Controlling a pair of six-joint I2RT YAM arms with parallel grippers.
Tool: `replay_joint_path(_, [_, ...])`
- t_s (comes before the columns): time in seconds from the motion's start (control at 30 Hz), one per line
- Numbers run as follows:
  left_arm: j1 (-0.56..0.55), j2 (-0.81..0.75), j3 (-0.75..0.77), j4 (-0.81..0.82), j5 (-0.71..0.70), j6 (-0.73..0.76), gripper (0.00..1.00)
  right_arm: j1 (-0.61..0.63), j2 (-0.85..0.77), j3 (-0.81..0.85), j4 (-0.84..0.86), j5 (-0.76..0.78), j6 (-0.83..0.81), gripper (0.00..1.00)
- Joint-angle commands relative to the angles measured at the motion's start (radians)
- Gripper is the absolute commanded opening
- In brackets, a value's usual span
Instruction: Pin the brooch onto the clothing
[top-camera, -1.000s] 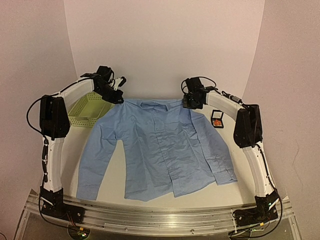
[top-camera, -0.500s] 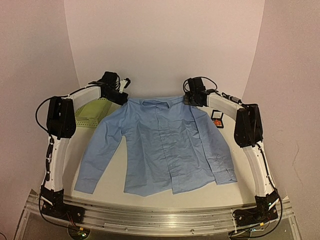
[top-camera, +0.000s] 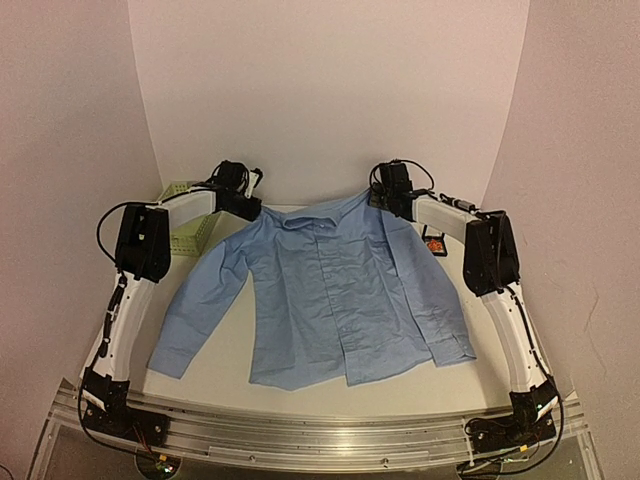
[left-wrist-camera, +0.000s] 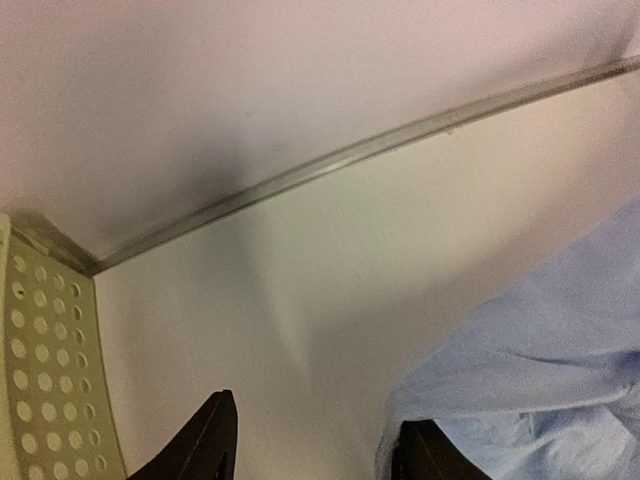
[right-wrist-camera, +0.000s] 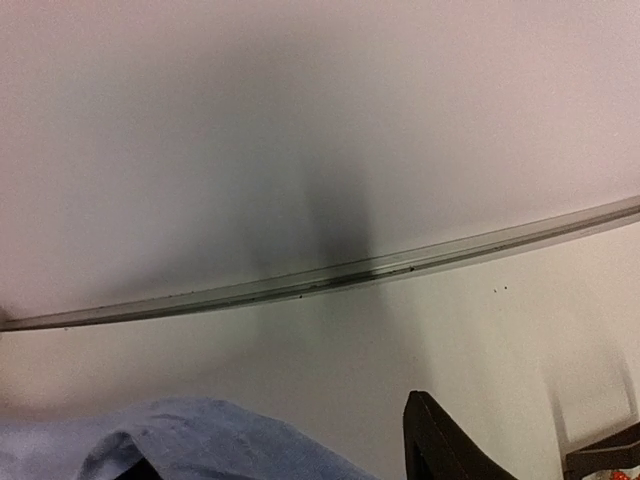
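Observation:
The clothing (top-camera: 330, 290), a light blue shirt, lies face up on the table with its collar toward the back wall. My left gripper (top-camera: 250, 203) is at its left shoulder. In the left wrist view that gripper (left-wrist-camera: 320, 452) is open, bare table shows between its fingers, and the shirt's edge (left-wrist-camera: 540, 350) lies against the right finger. My right gripper (top-camera: 386, 197) is at the right shoulder. Its jaws (right-wrist-camera: 290, 468) stand apart, with a fold of shirt (right-wrist-camera: 200, 440) low between them. The brooch (top-camera: 437, 241) is an orange speck in a small black box, half hidden by the right arm.
A green mesh basket (top-camera: 188, 222) stands at the back left behind the left arm, and its perforated wall (left-wrist-camera: 50, 380) fills the left edge of the left wrist view. The black box's frame (right-wrist-camera: 600, 462) shows at the right wrist view's lower right. The back wall rises just behind both grippers.
Both arms have reached farther back and drawn the shirt's shoulders toward the wall. Both grippers, shut on the shoulders before, now stand open and the shirt's right shoulder is still raised off the table.

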Motion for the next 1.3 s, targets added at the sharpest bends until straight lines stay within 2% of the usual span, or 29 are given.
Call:
replay_joint_path(0.0, [0.003, 0.033, 0.169, 0.124, -0.066, 0.01, 0.53, -0.011, 0.016, 0.087, 0.094, -0.026, 0.011, 0.64])
replay_joint_path(0.13, [0.006, 0.041, 0.178, 0.142, -0.078, -0.006, 0.57, -0.025, 0.009, 0.095, 0.11, -0.12, 0.008, 0.82])
replay_joint_path(0.2, [0.016, 0.037, 0.173, 0.108, -0.049, -0.035, 0.58, -0.03, -0.018, 0.065, 0.107, -0.196, -0.011, 0.84])
replay_joint_path(0.27, [0.026, 0.013, 0.143, 0.068, 0.058, -0.038, 0.59, -0.031, -0.078, -0.019, 0.105, -0.253, -0.047, 0.86])
replay_joint_path(0.33, [0.031, -0.053, 0.057, 0.056, 0.211, 0.009, 0.6, -0.03, -0.153, -0.121, 0.09, -0.288, -0.101, 0.87])
replay_joint_path(0.43, [0.033, -0.157, -0.085, 0.019, 0.359, 0.116, 0.66, -0.03, -0.28, -0.269, 0.048, -0.344, -0.155, 0.87])
replay_joint_path(0.57, [0.04, -0.263, -0.165, -0.045, 0.454, 0.18, 0.68, -0.016, -0.441, -0.418, -0.055, -0.403, -0.172, 0.87])
replay_joint_path(0.7, [0.012, -0.377, -0.213, -0.235, 0.601, 0.293, 0.56, 0.049, -0.586, -0.567, -0.205, -0.375, -0.115, 0.81])
replay_joint_path(0.83, [-0.065, -0.609, -0.5, -0.392, 0.724, 0.583, 0.53, 0.124, -0.682, -0.748, -0.388, -0.291, 0.01, 0.76])
replay_joint_path(0.93, [-0.183, -0.787, -0.766, -0.467, 0.696, 0.767, 0.54, 0.158, -0.78, -0.924, -0.432, -0.293, 0.147, 0.68])
replay_joint_path(1.07, [-0.332, -0.956, -1.062, -0.374, 0.611, 0.826, 0.65, 0.186, -0.889, -1.154, -0.428, -0.342, 0.323, 0.53])
replay_joint_path(1.27, [-0.438, -0.986, -1.25, -0.214, 0.473, 0.842, 0.71, 0.187, -0.932, -1.306, -0.418, -0.348, 0.399, 0.57])
